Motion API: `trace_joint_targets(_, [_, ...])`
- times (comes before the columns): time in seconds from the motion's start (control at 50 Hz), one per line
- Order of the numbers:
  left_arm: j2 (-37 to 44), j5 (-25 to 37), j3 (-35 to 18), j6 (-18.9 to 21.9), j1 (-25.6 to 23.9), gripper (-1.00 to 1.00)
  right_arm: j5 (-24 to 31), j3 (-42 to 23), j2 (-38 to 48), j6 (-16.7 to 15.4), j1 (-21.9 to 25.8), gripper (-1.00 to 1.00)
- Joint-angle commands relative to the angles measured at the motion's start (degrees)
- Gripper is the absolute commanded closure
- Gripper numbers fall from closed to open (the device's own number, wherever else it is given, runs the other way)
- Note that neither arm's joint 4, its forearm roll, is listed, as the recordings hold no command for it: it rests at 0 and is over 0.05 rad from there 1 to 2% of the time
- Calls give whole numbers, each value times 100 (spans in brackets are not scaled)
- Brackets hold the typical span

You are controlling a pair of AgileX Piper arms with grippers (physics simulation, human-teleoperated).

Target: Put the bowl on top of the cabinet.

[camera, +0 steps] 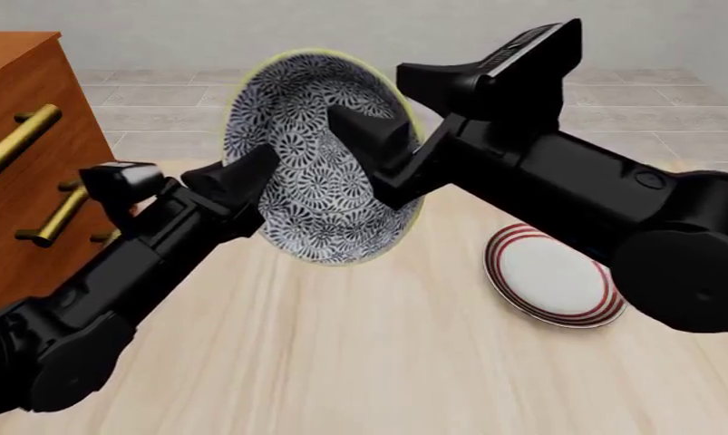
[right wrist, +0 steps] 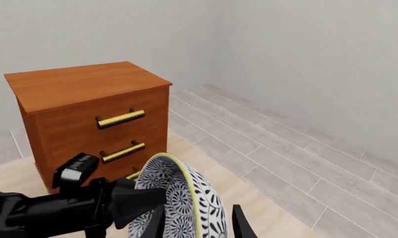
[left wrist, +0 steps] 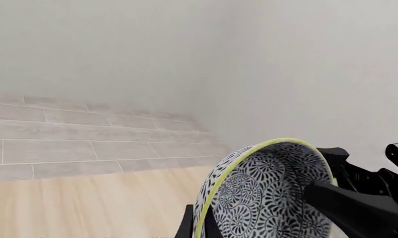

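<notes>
Patterned bowl (camera: 321, 154) held on edge in midair, right of wooden cabinet (camera: 25, 163). Left gripper (camera: 245, 177) and right gripper (camera: 370, 136) both clamp its rim.

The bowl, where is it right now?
In the front view the bowl is up off the table, tilted on edge, held between the left gripper and right gripper, right of the cabinet.
</notes>
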Motion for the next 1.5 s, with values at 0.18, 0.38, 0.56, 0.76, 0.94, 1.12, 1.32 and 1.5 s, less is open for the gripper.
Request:
trace_joint_targets(0.18, [203,-38,-53,4,86,100,11,37,-133,-106,-30,-100])
trace_joint_targets(0.38, [270,-59,-33,18,137,100,31,9,-171,-104,-31,-100])
trace_joint_targets(0.56, [413,-122,-30,36,178,100,39,2,-203,-126,-33,-100])
trace_joint_targets(0.76, [571,-169,-44,64,218,100,37,5,-240,-122,-50,-100])
trace_joint_targets(0.94, [759,-250,-41,75,267,100,46,-11,-272,-135,-60,-100])
trace_joint_targets(1.12, [870,-269,-47,89,297,100,78,-55,-308,-164,-56,-100])
trace_joint_targets(1.32, [975,-251,-105,130,301,100,191,-104,-554,-276,-60,-100])
trace_joint_targets(1.5, [938,-144,-163,174,280,100,177,-129,-760,-277,-34,-100])
